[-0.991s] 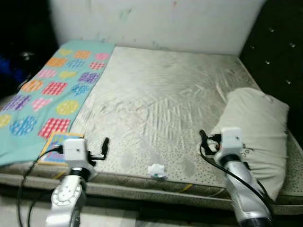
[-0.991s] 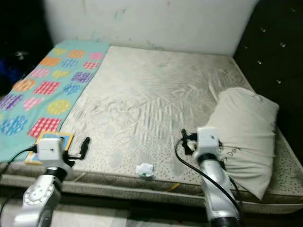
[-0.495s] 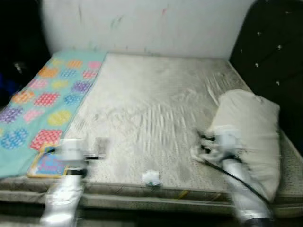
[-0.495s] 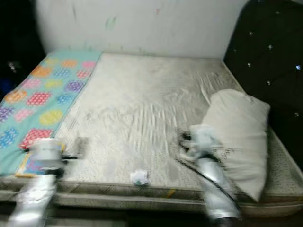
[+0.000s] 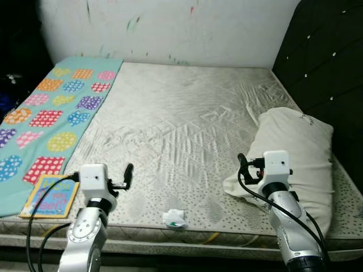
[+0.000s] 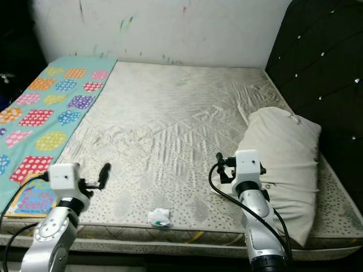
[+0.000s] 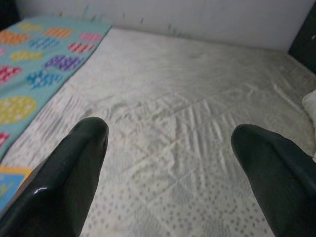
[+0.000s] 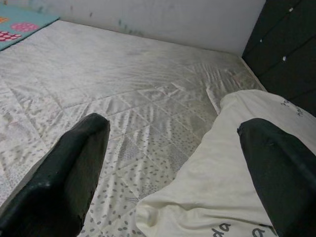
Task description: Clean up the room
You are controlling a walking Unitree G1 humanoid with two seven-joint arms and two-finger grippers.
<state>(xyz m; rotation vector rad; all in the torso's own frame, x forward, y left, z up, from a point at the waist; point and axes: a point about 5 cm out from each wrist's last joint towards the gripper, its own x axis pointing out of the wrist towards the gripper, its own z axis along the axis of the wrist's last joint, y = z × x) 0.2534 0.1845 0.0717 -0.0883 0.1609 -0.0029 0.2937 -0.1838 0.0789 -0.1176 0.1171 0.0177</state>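
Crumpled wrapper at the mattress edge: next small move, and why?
Probably lower the left claw toward the crumpled wrapper. It is the loose litter on the mattress, lying between both arms near the front edge. The left claw is open and empty, while the right claw hovers by the pillow.

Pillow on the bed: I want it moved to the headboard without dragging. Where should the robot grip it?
Probably the near-left corner of the pillow, where the fabric bunches flat on the mattress. The right end effector is open beside it, so come from the left, low along the mattress.
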